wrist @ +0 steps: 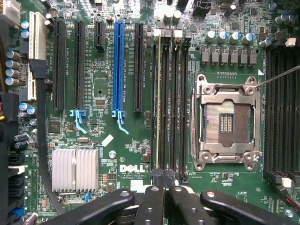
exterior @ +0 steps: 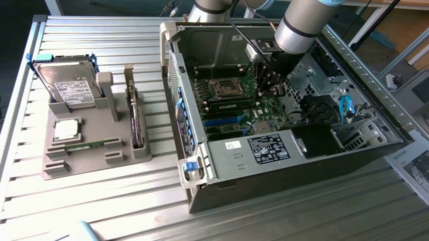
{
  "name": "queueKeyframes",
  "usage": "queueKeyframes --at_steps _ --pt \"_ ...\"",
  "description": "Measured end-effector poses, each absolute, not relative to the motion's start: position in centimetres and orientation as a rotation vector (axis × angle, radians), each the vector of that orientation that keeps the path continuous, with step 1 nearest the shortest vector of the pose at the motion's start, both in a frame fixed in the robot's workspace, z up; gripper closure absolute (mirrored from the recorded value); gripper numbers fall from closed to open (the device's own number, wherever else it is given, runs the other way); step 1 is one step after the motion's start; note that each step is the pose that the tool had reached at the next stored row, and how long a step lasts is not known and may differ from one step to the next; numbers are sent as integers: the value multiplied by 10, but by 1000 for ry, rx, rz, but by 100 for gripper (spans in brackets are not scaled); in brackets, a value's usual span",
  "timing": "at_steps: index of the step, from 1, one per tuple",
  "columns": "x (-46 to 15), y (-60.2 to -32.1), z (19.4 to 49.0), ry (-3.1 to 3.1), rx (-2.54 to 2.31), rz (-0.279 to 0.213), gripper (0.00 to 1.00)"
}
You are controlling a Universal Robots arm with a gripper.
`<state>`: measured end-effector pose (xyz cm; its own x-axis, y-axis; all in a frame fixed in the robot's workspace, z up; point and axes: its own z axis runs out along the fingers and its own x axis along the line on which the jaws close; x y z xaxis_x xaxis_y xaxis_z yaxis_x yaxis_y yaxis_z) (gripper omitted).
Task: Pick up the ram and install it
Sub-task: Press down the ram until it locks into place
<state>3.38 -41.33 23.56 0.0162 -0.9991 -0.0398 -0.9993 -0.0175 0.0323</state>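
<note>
Slatted bench (exterior: pixel 100 201) carrying open case (exterior: pixel 375 145). Claw (wrist: pixel 159 190) pinching shut, pressing ram (wrist: pixel 160 93) into slot directly beneath. Seating step, judging; needs straight even pressure.

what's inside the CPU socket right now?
The CPU socket is empty: bare contact field inside its metal frame, no processor. Beside it, one ram stick sits in a slot. Nothing covers the socket.

We see a slatted metal tabletop (exterior: pixel 100 201) carrying an open computer case (exterior: pixel 282 165) and, toward the exterior view's left, a grey parts holder (exterior: pixel 94 155) beside it.
</note>
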Motion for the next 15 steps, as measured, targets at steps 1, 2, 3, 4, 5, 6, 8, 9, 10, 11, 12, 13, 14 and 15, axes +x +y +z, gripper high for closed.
queueKeyframes --at_steps 1,2,3,4,5,6,8,9,10,11,12,13,14,15 --pt "34 -413 235 2198 -2236 80 90" --pt "34 -413 234 2198 -2236 81 90" --pt "34 -413 233 2198 -2235 82 90" --pt "34 -413 232 2198 -2235 82 90" --pt "35 -413 231 2197 -2235 83 90" --pt "35 -413 237 2197 -2234 83 90" --pt "35 -413 250 2198 -2235 82 90" --pt "35 -413 254 2198 -2235 81 90" --pt "35 -413 260 2198 -2235 81 90" --pt "35 -413 261 2198 -2235 81 90" --pt "35 -413 261 2198 -2235 81 90" --pt "31 -413 261 2198 -2235 81 90" --pt "24 -413 261 2198 -2235 81 90" --pt "10 -413 259 2197 -2235 80 90"
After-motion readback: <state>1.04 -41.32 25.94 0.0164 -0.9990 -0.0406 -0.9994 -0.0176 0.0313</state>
